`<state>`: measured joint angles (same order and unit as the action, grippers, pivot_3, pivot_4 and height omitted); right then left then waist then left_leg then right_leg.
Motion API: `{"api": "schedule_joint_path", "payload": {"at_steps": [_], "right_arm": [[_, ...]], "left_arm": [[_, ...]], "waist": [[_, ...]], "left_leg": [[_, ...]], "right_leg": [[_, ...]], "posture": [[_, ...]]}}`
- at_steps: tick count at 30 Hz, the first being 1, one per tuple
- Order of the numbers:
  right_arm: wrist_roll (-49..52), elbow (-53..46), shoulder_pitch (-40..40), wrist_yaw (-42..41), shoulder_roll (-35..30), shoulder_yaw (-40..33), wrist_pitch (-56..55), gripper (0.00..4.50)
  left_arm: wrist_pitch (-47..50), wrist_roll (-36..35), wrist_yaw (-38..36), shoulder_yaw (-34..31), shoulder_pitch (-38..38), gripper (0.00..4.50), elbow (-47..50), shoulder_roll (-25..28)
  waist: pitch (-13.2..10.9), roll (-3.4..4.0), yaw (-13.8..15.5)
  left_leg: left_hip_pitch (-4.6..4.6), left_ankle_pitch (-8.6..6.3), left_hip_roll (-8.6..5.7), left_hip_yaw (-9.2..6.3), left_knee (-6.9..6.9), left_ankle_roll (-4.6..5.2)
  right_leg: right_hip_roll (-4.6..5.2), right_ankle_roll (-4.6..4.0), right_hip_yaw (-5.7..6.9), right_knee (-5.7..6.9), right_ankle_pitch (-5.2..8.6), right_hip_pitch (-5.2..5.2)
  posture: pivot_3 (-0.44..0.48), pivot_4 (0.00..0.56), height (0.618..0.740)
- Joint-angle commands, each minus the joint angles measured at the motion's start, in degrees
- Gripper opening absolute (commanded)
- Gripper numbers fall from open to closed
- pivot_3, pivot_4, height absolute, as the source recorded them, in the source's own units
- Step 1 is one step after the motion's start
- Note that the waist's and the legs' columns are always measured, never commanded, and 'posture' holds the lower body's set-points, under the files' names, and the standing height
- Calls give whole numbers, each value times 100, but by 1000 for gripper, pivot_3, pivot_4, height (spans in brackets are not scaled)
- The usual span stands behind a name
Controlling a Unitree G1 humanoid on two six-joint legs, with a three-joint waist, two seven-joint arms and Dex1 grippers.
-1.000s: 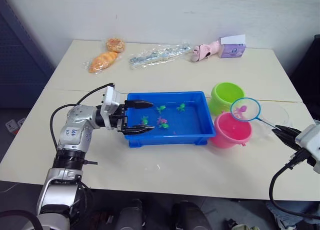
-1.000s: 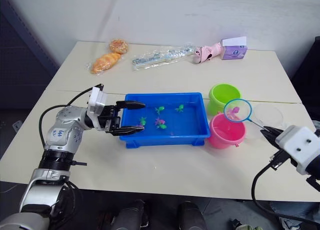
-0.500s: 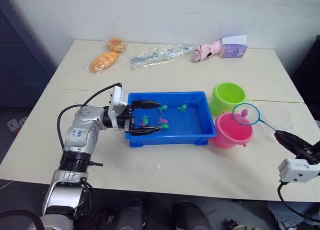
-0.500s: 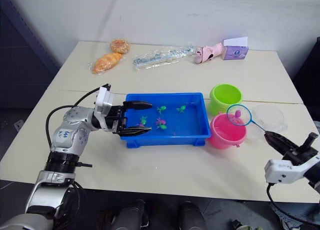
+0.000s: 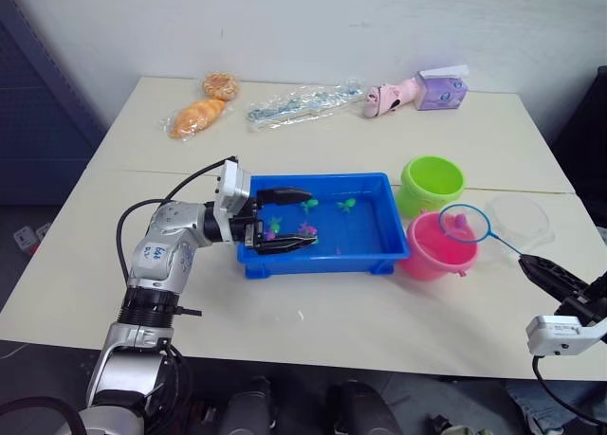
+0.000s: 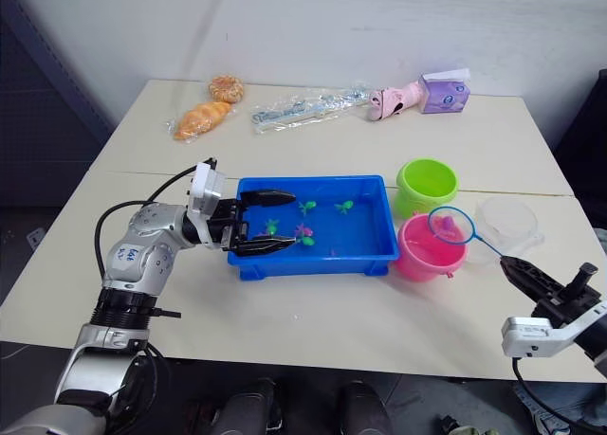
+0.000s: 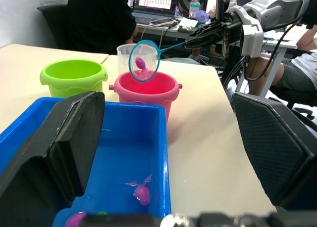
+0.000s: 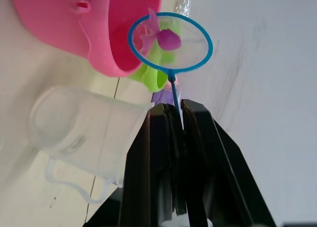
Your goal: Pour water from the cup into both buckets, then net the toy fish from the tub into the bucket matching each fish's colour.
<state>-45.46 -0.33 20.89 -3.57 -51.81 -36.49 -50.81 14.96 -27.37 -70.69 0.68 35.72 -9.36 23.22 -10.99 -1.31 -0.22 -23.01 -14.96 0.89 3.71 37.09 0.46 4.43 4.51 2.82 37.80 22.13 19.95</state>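
The blue tub [image 5: 322, 262] sits mid-table with water and several tiny fish in it, green ones [image 5: 346, 205] and pink ones [image 5: 306, 230]. My left gripper [image 5: 311, 218] is open, its fingers reaching over the tub's left end. To the tub's right stand the pink bucket [image 5: 429, 253] and, behind it, the lime green bucket [image 5: 432, 181]. My right gripper [image 5: 533, 265] is shut on the net's thin handle. The net's blue hoop [image 5: 463, 223] hangs over the pink bucket's right rim, with a pink fish [image 8: 169, 39] in it. The clear cup [image 5: 520, 214] stands just right of the buckets.
Along the table's far edge lie two bread pieces [image 5: 197, 116], a clear plastic package [image 5: 299, 103], a pink toy [image 5: 391, 96] and a purple box [image 5: 441, 86]. The left wrist view shows a seated person [image 7: 99, 14] and a desk beyond the table.
The net hoop with the pink fish has sunk a little, closer to the pink bucket. My left gripper has reached further right over the tub, still open.
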Motion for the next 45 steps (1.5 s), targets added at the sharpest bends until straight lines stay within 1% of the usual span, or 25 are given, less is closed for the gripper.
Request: {"api": "schedule_joint_path", "payload": {"at_steps": [1, 2, 4, 6, 7, 10, 12, 16, 19, 23, 26, 27, 28, 31, 34, 36, 40, 42, 44, 45], "right_arm": [[31, -343, 208, 152, 162, 1, 167, 0], [79, -447, 279, 116, 204, 41, 200, 0], [210, -670, 272, 171, 242, -219, 361, 0], [612, -843, 224, 132, 314, -608, 653, 0], [685, -923, 272, 75, 341, -618, 693, 0], [419, -872, 430, 2, 420, -135, 691, 0], [211, -838, 474, 115, 430, -6, 685, 0], [371, -1012, 424, 109, 324, -267, 882, 0], [284, -912, 465, 118, 272, -88, 822, 0], [375, -1003, 204, 226, 180, -389, 1041, 0], [-105, -657, 354, 196, 198, 314, 986, 0], [-125, -654, 384, 250, 218, 378, 959, 0], [-104, -674, 398, 309, 220, 385, 951, 0], [187, -1041, 237, 341, 86, -163, 1089, 0], [280, -1168, 225, 331, 78, -393, 1066, 0], [276, -1183, 259, 340, 136, -392, 1085, 0], [58, -1002, 309, 480, 411, 79, 1193, 0], [40, -1033, 343, 529, 518, 178, 1219, 0], [261, -1166, 341, 507, 602, 159, 1235, 0], [549, -1217, 317, 425, 626, 155, 1229, 0]], "left_arm": [[8, -111, 10, -11, 65, 4415, 205, -23], [0, -97, -17, 13, 49, 4415, 208, -17], [-3, -92, -33, 19, 41, 4415, 207, -10], [4, -103, -11, -2, 27, 4415, 227, 3], [4, -104, -1, -10, 20, 4415, 229, 8], [8, -102, 29, -3, -14, 4415, 239, -14], [-1, -93, 10, 30, -48, 4415, 265, -24], [-13, -99, 26, 4, -7, 4415, 229, -34], [-48, -81, 21, 21, -9, 4415, 197, -63], [-77, -77, 38, 15, -3, 4415, 190, -103], [-109, -74, 48, 23, -21, 4415, 162, -147], [-129, -64, 30, 40, -32, 4415, 163, -152], [-144, -55, 15, 51, -39, 4415, 164, -154], [-202, -48, 42, -4, 17, 4415, 86, -164], [-253, -31, 37, -1, 30, 4415, 36, -170], [-272, -32, 50, -1, 21, 4415, 36, -188], [-287, -35, 82, 15, -9, 4415, 66, -215], [-290, -36, 82, 5, -14, 4415, 73, -200], [-294, -36, 90, -34, -17, 4415, 69, -159], [-289, -37, 94, -50, -27, 4415, 77, -136]], "waist": [[0, 0, 0], [0, 0, 4], [0, 0, 6], [1, 2, -1], [1, 2, -6], [0, 1, -2], [0, 1, -1], [-2, 15, 1], [-2, 14, -13], [-2, 15, -13], [-2, 14, -1], [-1, 12, -1], [-2, 13, 11], [-4, 33, 13], [-4, 33, -20], [-3, 25, -17], [-3, 25, 0], [-3, 26, 7], [-3, 27, 4], [-3, 27, 4]], "left_leg": [[1, 0, 0, 0, 1, 0], [3, 0, 0, 0, 0, 0], [11, 0, 0, -2, -3, 0], [11, 0, -1, -1, -2, 0], [13, -1, -2, 1, -2, 1], [44, -2, 1, -1, -10, -1], [57, -3, 0, 0, -18, -2], [54, -3, -3, 7, -20, 0], [59, -3, -1, 7, -19, 0], [58, -3, -1, 8, -21, -1], [59, -3, -1, 7, -20, -1], [59, -3, 0, 6, -20, -1], [59, -3, 0, 5, -21, -1], [51, -4, -5, 9, -20, 1], [57, -3, -3, 12, -16, 2], [61, -1, 2, 8, -20, -4], [60, -1, 3, 7, -25, -6], [58, -1, 0, 9, -25, -5], [58, -2, -1, 10, -24, -4], [58, -2, -1, 10, -23, -4]], "right_leg": [[0, 0, 0, 0, 0, -1], [0, 0, 0, -1, 0, -4], [0, 0, 1, -3, 0, -12], [1, 0, 0, -5, 0, -15], [1, 0, -2, -6, 0, -17], [0, 0, 0, -13, 0, -46], [0, 0, -2, -16, 1, -57], [3, 1, -9, -16, 1, -50], [1, 1, -9, -15, 1, -55], [0, 1, -9, -15, 1, -52], [0, 1, -8, -14, 1, -54], [0, 1, -8, -14, 1, -54], [0, 1, -7, -15, 1, -54], [4, 2, -10, -16, 1, -47], [2, 3, -12, -15, 2, -52], [-4, 3, -10, -15, 2, -55], [-5, 3, -10, -16, 2, -53], [-2, 3, -11, -16, 2, -51], [0, 3, -11, -16, 2, -51], [0, 3, -12, -16, 2, -51]], "posture": [[0, 150, 740], [0, 150, 740], [0, 150, 740], [0, 150, 740], [0, 150, 740], [0, 150, 740], [0, 150, 740], [0, 150, 740], [0, 150, 740], [0, 150, 740], [0, 150, 740], [0, 150, 740], [0, 150, 740], [0, 150, 740], [0, 150, 740], [0, 150, 740], [0, 150, 740], [0, 150, 740], [0, 150, 740], [0, 150, 740]]}}
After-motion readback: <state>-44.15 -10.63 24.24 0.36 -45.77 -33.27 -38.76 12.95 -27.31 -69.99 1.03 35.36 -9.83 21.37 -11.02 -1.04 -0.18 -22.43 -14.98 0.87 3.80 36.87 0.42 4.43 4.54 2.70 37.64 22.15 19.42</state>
